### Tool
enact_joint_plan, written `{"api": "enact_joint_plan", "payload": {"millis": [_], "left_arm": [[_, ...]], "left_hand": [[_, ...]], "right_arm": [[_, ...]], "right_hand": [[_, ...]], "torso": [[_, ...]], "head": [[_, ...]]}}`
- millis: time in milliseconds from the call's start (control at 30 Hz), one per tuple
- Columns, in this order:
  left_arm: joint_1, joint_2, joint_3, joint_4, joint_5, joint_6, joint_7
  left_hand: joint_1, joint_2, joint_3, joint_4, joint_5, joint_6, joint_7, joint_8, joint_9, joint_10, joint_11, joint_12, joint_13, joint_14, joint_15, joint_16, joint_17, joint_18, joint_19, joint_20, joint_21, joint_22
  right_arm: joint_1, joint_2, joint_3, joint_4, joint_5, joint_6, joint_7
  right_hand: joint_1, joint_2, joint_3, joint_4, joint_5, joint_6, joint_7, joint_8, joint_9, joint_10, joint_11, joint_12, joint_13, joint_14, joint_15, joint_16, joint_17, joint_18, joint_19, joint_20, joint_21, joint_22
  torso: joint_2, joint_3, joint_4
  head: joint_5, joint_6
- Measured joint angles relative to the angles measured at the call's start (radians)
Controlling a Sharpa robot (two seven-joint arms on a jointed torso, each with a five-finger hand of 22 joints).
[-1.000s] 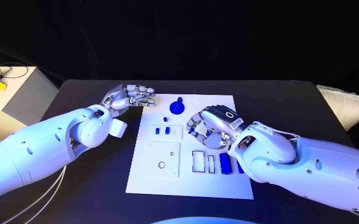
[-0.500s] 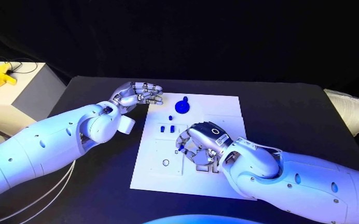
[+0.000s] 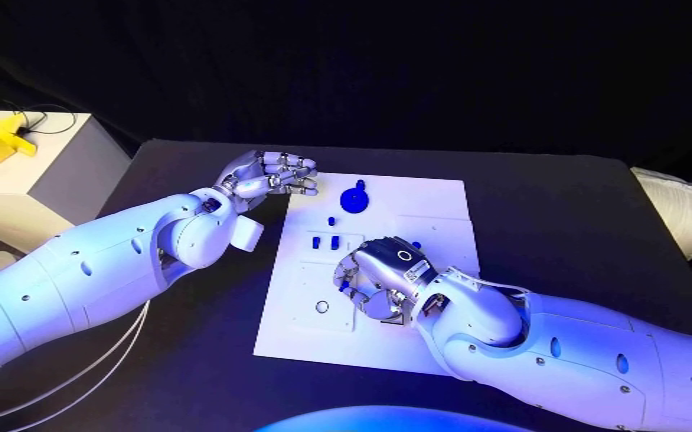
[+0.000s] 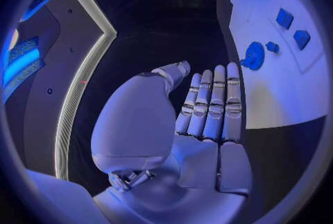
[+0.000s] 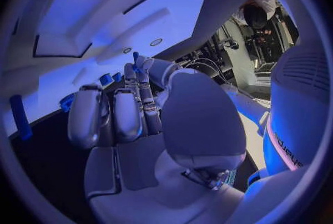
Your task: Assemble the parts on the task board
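Parts (image 3: 325, 242) looked small, stiff and light, so we judged a fingertip pinch best; right hand (image 3: 378, 287) pinched one, left hand (image 3: 264, 177) curled empty.

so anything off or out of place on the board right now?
Nothing stands out. The task board lies flat on the table, blue parts sit on it, the right hand hovers over its middle, and the left hand is beside its far corner.

White task board (image 3: 433, 210) flat on the tabletop. Blue round part with a stem (image 3: 353, 198) near its far edge, small blue peg (image 3: 330, 221) just below, two short blue pieces (image 3: 325, 242) side by side mid-board.
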Motion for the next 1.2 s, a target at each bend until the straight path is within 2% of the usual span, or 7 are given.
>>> {"api": "enact_joint_plan", "payload": {"millis": [400,1200], "left_arm": [[0.000,-0.003,0.000,0.000,0.001,0.000,0.000],[0.000,-0.003,0.000,-0.001,0.002,0.000,0.000]], "left_hand": [[0.000,0.000,0.000,0.000,0.000,0.000,0.000,0.000,0.000,0.000,0.000,0.000,0.000,0.000,0.000,0.000,0.000,0.000,0.000,0.000,0.000,0.000],[0.000,0.000,0.000,0.000,0.000,0.000,0.000,0.000,-0.001,0.000,0.000,0.000,0.000,0.000,0.000,-0.005,0.000,0.000,0.000,0.000,0.000,-0.001]], "right_arm": [[-0.004,0.005,0.000,-0.004,-0.027,0.005,-0.018],[-0.004,0.010,0.000,-0.010,-0.070,0.008,-0.049]], "right_hand": [[0.000,0.000,0.000,0.000,-0.001,0.000,0.000,0.000,0.000,0.000,0.000,-0.001,0.000,0.000,0.000,0.000,0.000,0.000,0.000,0.000,0.000,0.000],[0.000,0.000,0.000,0.000,0.002,0.000,0.000,-0.001,0.002,0.000,0.000,-0.003,0.000,0.000,0.000,0.000,0.001,0.000,0.000,0.000,0.000,0.004]], "torso": [[0.000,0.0002,-0.0005],[-0.001,0.0010,-0.0007]], "head": [[0.006,-0.002],[0.003,-0.001]]}}
